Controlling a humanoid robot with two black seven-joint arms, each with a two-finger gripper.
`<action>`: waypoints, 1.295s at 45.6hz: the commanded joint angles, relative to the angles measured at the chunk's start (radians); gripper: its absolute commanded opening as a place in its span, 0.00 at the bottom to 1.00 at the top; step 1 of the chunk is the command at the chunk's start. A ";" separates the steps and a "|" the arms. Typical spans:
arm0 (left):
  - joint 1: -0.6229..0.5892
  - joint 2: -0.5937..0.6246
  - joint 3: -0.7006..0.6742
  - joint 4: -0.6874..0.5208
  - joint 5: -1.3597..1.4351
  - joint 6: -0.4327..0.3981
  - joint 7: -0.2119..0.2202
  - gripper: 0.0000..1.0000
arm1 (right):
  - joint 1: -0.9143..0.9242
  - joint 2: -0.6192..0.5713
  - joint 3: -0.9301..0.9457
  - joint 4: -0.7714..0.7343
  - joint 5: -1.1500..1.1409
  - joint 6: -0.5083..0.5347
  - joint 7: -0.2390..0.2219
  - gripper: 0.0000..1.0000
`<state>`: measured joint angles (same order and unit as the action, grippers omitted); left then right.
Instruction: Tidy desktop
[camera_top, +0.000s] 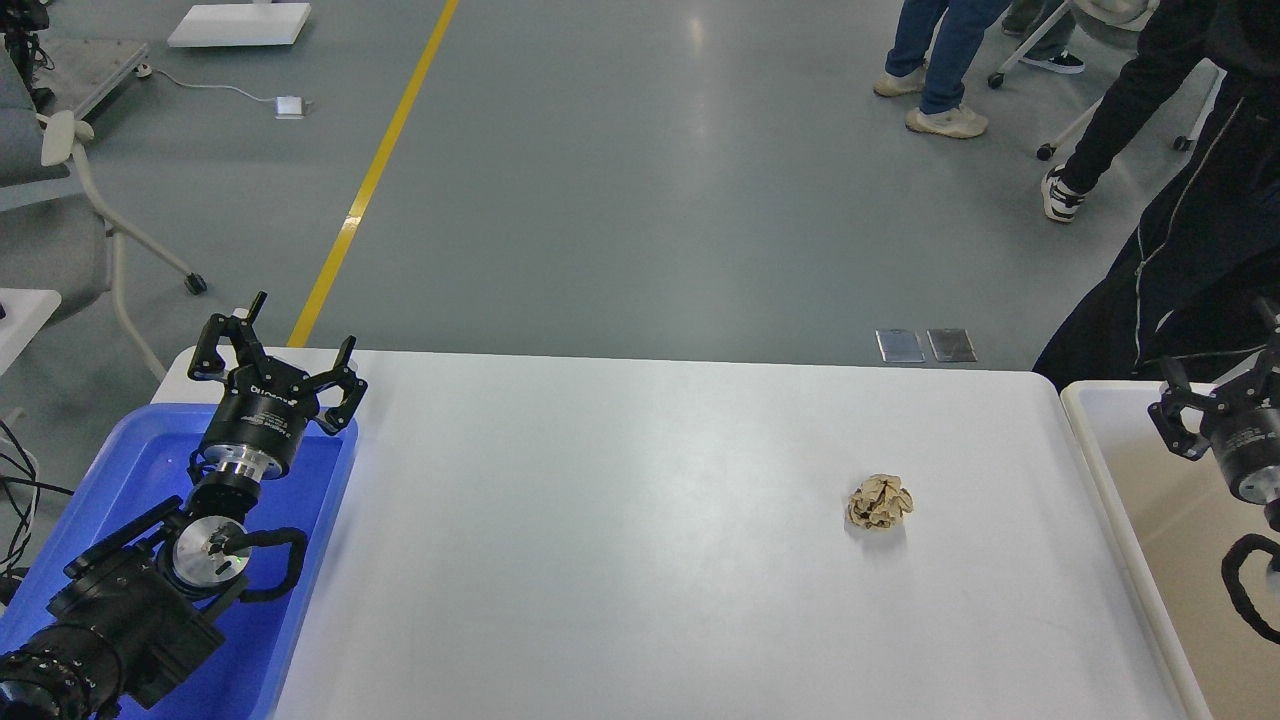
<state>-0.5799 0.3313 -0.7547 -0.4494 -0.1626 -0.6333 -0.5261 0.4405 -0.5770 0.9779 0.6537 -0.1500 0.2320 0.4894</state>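
Desktop (640, 560) bore paper ball (880, 502), well apart from left gripper (285, 350), fingers spread, over blue tray (300, 560); right gripper (1215, 385) open, empty.

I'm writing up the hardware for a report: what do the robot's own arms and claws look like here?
Both arms are black. The left claw has two black linkage fingers on a round black body with small white lettering, above a silver metal collar and a looped black cable. The right claw, cut by the view's edge, shows the same black fingers, silver collar and cable loop.
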 joint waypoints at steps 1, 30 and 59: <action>0.000 0.000 0.000 0.000 0.000 0.000 0.000 1.00 | -0.002 -0.011 -0.005 -0.002 0.003 0.001 0.000 1.00; 0.000 0.000 0.000 0.000 0.000 0.000 0.000 1.00 | 0.015 -0.003 -0.010 -0.002 0.001 -0.005 0.000 1.00; 0.000 0.000 0.000 0.000 0.000 0.000 0.000 1.00 | 0.121 -0.046 -0.277 0.000 -0.189 -0.014 0.000 1.00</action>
<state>-0.5798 0.3313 -0.7547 -0.4492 -0.1626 -0.6334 -0.5261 0.4959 -0.5936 0.8002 0.6549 -0.2359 0.2219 0.4898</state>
